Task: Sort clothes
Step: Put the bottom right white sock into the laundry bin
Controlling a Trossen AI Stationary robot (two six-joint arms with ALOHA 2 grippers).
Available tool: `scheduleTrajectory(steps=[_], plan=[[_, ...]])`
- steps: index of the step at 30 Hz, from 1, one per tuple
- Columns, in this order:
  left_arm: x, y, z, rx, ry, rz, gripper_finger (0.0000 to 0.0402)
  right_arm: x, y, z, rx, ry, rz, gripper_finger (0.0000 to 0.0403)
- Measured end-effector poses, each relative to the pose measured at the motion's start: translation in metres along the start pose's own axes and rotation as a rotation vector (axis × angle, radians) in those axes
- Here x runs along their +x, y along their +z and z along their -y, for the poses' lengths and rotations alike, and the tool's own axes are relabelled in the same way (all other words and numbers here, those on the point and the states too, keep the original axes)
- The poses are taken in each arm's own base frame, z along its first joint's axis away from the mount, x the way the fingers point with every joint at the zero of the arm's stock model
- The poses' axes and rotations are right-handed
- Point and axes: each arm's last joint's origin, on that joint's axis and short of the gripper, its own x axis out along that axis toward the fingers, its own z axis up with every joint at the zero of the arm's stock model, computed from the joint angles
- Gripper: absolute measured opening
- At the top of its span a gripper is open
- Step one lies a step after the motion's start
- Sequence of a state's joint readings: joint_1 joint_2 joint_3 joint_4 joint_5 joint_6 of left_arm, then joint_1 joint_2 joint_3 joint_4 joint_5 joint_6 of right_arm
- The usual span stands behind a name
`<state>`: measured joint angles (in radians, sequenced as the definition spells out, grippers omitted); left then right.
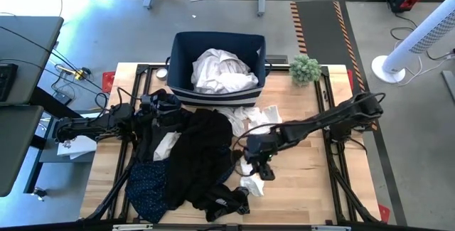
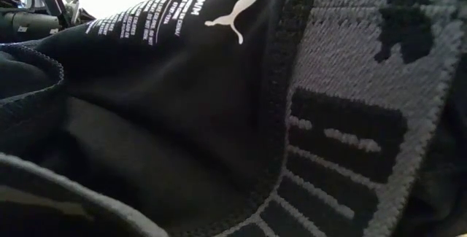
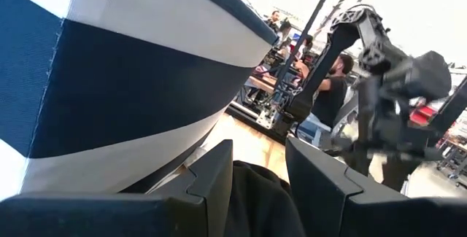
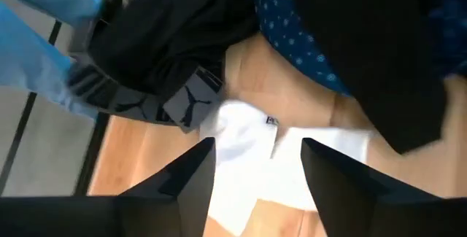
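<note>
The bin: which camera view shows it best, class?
The high view: the whole bin shows from above, with white clothes inside. The left wrist view shows only its striped wall. The low and right wrist views miss it.

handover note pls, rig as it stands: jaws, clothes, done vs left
Left gripper: open, jaws either side of black fabric, beside the bin.
Right gripper: open, over a white garment on the table, not gripping.
Done: white clothes are in the bin.
Left: black pile at table centre, speckled navy garment at front left, loose white pieces just in front of the bin and near the right gripper.
Low view is blocked by a black garment with a grey waistband.
</note>
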<state>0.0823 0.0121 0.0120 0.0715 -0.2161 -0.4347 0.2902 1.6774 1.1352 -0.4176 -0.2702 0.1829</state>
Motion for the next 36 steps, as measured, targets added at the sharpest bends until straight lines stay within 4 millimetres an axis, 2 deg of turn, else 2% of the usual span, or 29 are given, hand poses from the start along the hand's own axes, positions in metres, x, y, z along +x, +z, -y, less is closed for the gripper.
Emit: scheduleTrajectory(steps=[3,6,10,12,14,18,20,21,23,26,29,33,36], plan=[[0.0,0.0,0.0,0.0,0.0,0.0,0.0126,0.021,-0.003,-0.005,-0.021,0.003,-0.019,0.0232],[0.0,0.0,0.0,0.0,0.0,0.0,0.0126,0.044,-0.016,-0.006,-0.016,-0.06,-0.113,0.0259],[0.0,0.0,0.0,0.0,0.0,0.0,0.0126,0.07,-0.033,-0.006,0.011,-0.174,-0.221,0.0259],[0.0,0.0,0.0,0.0,0.0,0.0,0.0126,0.08,-0.039,-0.006,0.004,-0.23,-0.249,0.0241],[0.0,0.0,0.0,0.0,0.0,0.0,0.0126,0.084,-0.042,-0.006,0.044,-0.265,-0.277,0.0206],[0.0,0.0,0.0,0.0,0.001,0.0,0.0126,0.074,-0.043,0.0,0.222,-0.317,-0.337,0.0084],[0.0,0.0,0.0,0.0,0.0,0.0,0.0126,0.062,-0.04,0.001,0.269,-0.328,-0.36,0.0027],[0.0,0.0,0.0,0.0,0.0,0.0,0.0126,0.054,-0.038,0.001,0.283,-0.327,-0.373,0.0018],[0.0,0.0,0.0,0.0,0.0,0.0,0.0126,0.03,-0.022,-0.002,0.293,-0.306,-0.315,0.0026],[0.0,0.0,0.0,0.0,0.001,0.0,0.0126,-0.023,0.004,-0.009,0.29,-0.249,-0.199,0.0032],[0.0,0.0,0.0,0.0,0.003,0.002,0.0126,-0.075,0.025,-0.008,0.315,-0.222,-0.052,0.002],[0.0,0.0,0.0,-0.001,0.003,0.002,0.0126,-0.157,0.055,0.004,0.365,-0.257,0.257,0.001],[0.0,0.001,0.0,-0.087,0.001,0.01,0.0126,-0.201,0.074,0.021,0.372,-0.345,0.425,0.0011]])
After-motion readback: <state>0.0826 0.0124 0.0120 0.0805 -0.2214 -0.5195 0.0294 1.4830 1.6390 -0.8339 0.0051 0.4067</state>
